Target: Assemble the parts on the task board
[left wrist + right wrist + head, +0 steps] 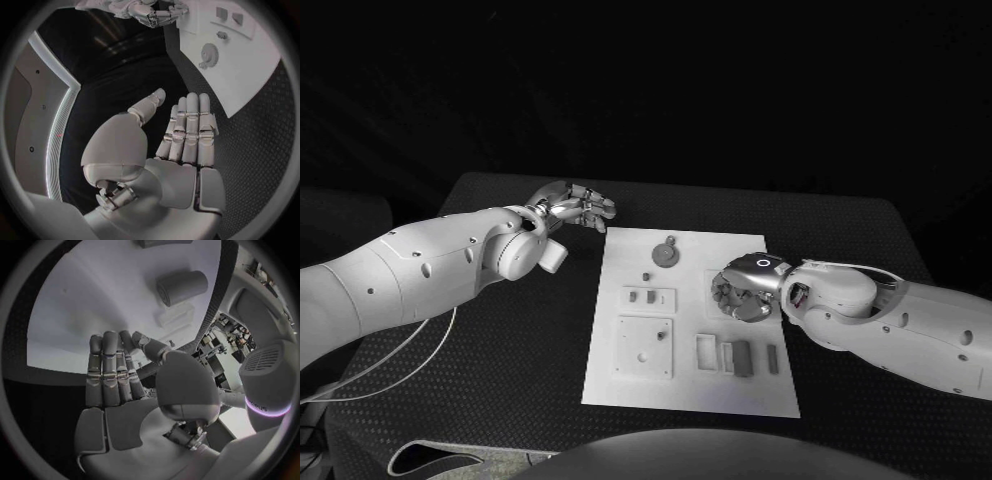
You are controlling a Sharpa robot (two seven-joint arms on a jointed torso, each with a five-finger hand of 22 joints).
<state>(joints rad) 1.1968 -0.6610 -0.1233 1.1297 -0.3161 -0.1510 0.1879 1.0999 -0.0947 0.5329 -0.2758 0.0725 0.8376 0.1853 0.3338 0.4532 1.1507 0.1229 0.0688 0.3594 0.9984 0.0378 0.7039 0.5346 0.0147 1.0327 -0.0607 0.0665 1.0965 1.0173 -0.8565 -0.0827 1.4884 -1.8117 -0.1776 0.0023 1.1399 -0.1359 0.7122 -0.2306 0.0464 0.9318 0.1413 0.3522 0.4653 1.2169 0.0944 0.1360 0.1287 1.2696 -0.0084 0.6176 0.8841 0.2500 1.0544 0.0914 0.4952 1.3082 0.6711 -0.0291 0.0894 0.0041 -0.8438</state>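
Note:
The white task board [625,385] lies in the middle of the black table. On it are a round gear-like part [668,254], a small plate with two little pieces [648,297], a square plate [645,347] and several upright blocks [740,356]. My left hand [574,207] hovers over the table just off the board's far left corner, fingers straight and empty [187,130]. My right hand [744,290] hangs over the board's right side, fingers [109,365] curled in and holding nothing. A grey cylinder part [181,287] and a pale block [175,317] lie beyond them on the board [94,300].
A white cable [401,370] loops over the table's left side by my left arm. The left wrist view shows the gear [208,52] on the board [250,85], with my right hand [150,12] further off.

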